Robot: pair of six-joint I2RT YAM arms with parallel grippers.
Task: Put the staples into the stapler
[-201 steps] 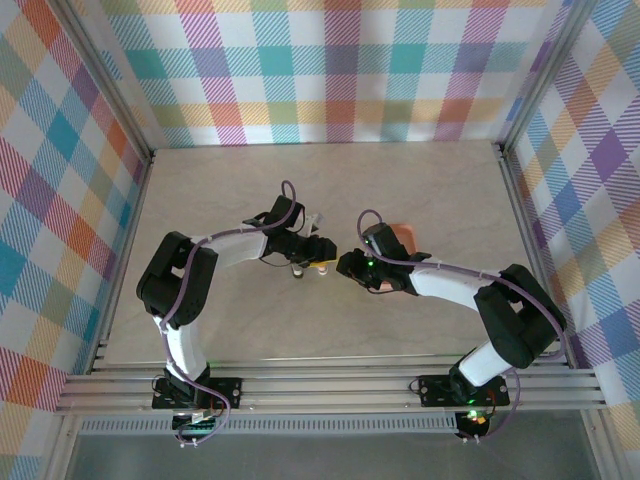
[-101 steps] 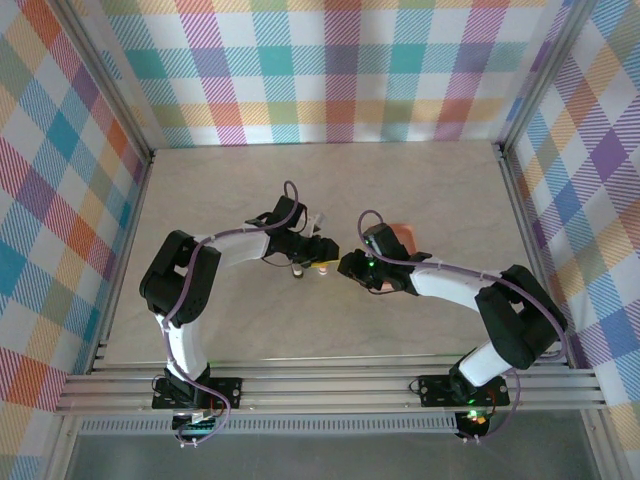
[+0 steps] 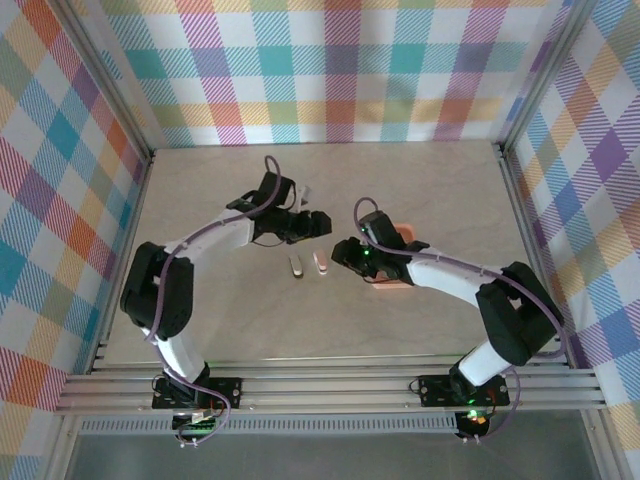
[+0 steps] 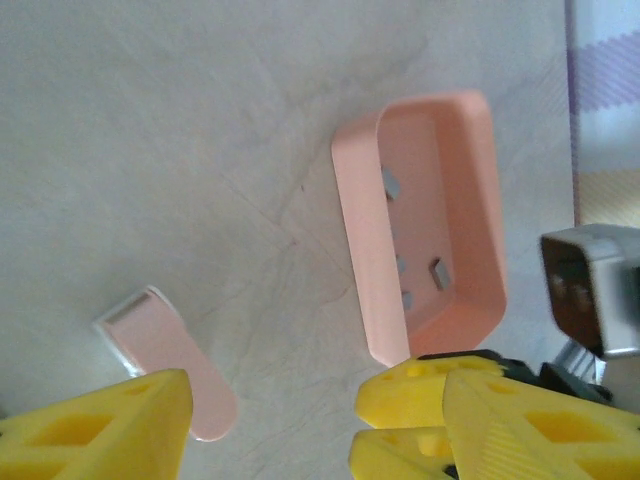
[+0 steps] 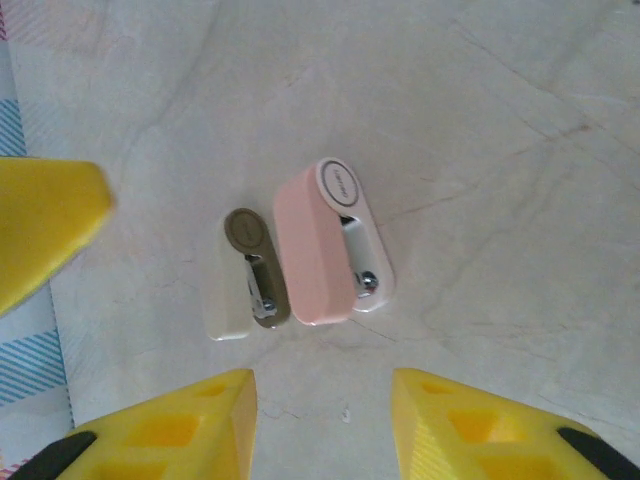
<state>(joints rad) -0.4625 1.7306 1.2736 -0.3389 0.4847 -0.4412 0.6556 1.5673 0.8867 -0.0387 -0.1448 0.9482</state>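
Both jaws apart — pale marbled tabletop [image 3: 430, 190], pastel plaid walls [image 3: 330, 70] around

A lab test cell, shown by its aluminium frame [image 3: 330, 385], checked fabric walls [image 3: 340, 70] and bare tabletop [image 3: 440, 185]
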